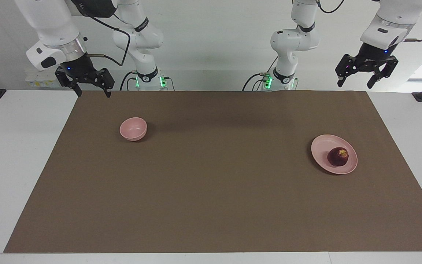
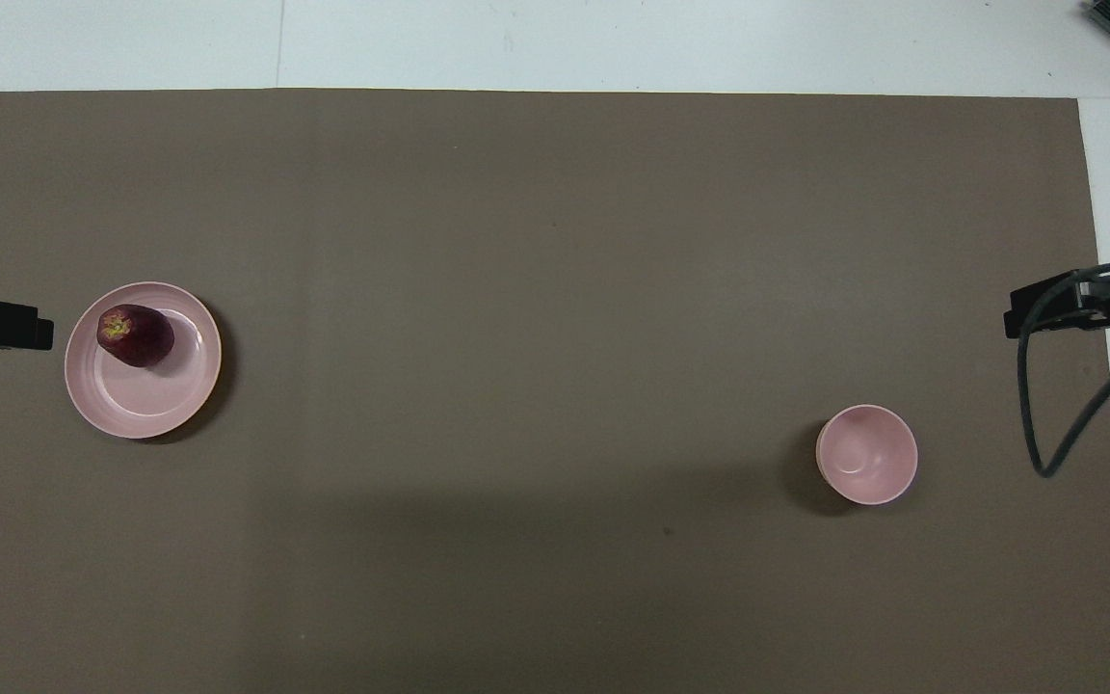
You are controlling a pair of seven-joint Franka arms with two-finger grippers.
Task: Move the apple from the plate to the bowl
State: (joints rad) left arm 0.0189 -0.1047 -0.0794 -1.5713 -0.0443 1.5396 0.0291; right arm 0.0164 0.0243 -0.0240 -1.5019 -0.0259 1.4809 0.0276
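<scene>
The apple (image 1: pixel 338 156) is sitting on the plate (image 1: pixel 324 146) near the left arm's end of the mat (image 1: pixel 211 205); the bowl (image 1: pixel 133 128) is standing toward the right arm's end; the left gripper (image 1: pixel 356 79) and right gripper (image 1: pixel 93 89) are hanging wide open, holding nothing, above the mat's two ends.

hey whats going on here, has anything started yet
Nothing is being handled yet. The apple sits on the pink plate toward the left arm's end of the brown mat; the pink bowl stands empty toward the right arm's end. The left gripper and right gripper both hang raised and open, holding nothing.
</scene>
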